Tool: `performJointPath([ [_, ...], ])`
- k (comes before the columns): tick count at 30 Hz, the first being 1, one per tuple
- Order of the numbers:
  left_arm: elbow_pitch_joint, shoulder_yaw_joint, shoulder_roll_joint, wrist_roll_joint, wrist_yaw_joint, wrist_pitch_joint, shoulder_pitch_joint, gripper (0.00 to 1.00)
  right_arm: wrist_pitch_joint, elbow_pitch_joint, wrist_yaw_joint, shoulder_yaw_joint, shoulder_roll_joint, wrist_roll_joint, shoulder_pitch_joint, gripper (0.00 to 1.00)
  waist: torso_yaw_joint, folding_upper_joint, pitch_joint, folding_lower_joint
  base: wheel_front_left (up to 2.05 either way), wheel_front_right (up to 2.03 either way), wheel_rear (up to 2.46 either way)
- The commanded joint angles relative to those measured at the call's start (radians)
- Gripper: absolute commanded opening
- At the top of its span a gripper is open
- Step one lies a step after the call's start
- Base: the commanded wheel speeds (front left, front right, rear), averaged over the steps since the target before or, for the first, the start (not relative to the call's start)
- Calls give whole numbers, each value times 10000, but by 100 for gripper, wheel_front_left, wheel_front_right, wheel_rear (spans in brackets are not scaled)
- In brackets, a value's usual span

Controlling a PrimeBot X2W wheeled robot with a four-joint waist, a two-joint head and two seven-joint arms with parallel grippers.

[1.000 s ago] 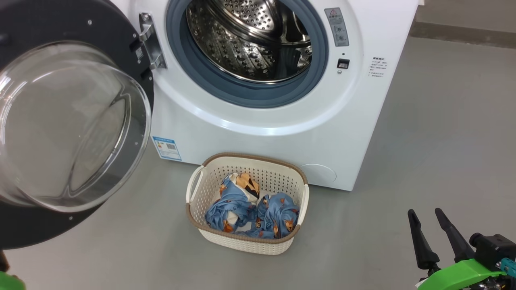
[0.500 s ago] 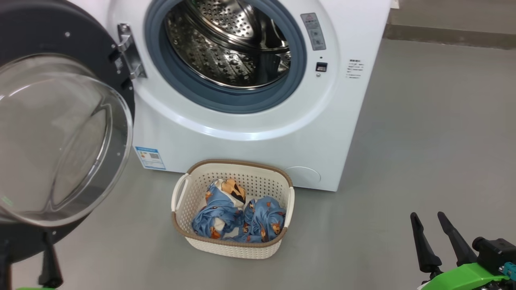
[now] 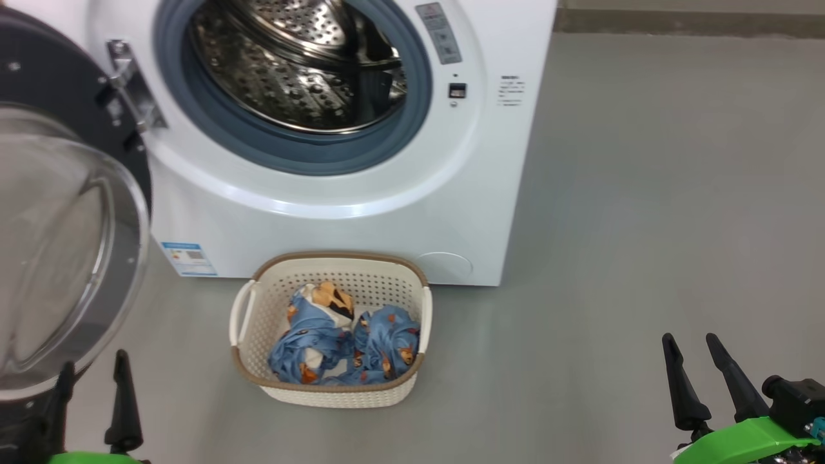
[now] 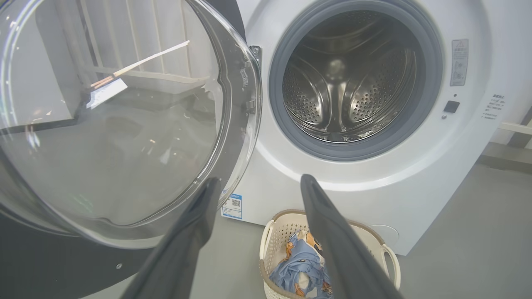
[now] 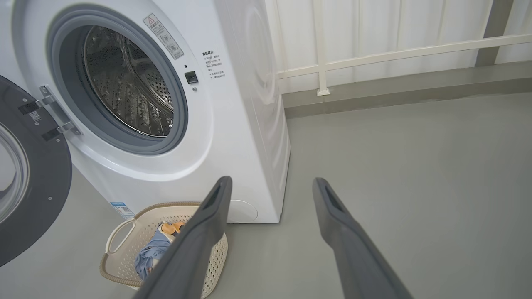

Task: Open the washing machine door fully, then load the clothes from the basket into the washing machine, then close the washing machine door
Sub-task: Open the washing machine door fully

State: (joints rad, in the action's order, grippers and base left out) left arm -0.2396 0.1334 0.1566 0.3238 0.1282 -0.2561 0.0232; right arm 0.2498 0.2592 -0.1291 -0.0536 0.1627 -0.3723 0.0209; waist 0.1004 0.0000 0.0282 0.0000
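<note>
Inside basket (image 3: 258, 322), clothes (image 3: 341, 345), drum (image 3: 296, 71) bare

Nothing's really legible here. The washing machine (image 3: 361, 225) has a grey warning sticker (image 4: 459, 62) with a red triangle right of the drum opening, a tiny print block (image 3: 511, 90) near its front's right edge, and a blue QR label (image 3: 188, 258) at the lower left corner.

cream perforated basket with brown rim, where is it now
In the head view the cream perforated basket sits on the grey floor, lower centre, before the white washing machine, right of its open black-rimmed glass door.
</note>
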Motion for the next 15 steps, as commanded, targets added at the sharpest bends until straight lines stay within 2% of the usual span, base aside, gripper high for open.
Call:
performJointPath([
  [1, 349, 164, 252, 99, 24, -57, 174, 100, 120, -295, -16, 152, 92, 1, 299, 100, -413, 0, 185, 0, 0, 0, 0],
  [15, 786, -1042, 435, 592, 25, -57, 332, 100, 120, -411, -16, -203, 133, -8, 556, 100, -1247, 0, 571, 0, 0, 0, 0],
])
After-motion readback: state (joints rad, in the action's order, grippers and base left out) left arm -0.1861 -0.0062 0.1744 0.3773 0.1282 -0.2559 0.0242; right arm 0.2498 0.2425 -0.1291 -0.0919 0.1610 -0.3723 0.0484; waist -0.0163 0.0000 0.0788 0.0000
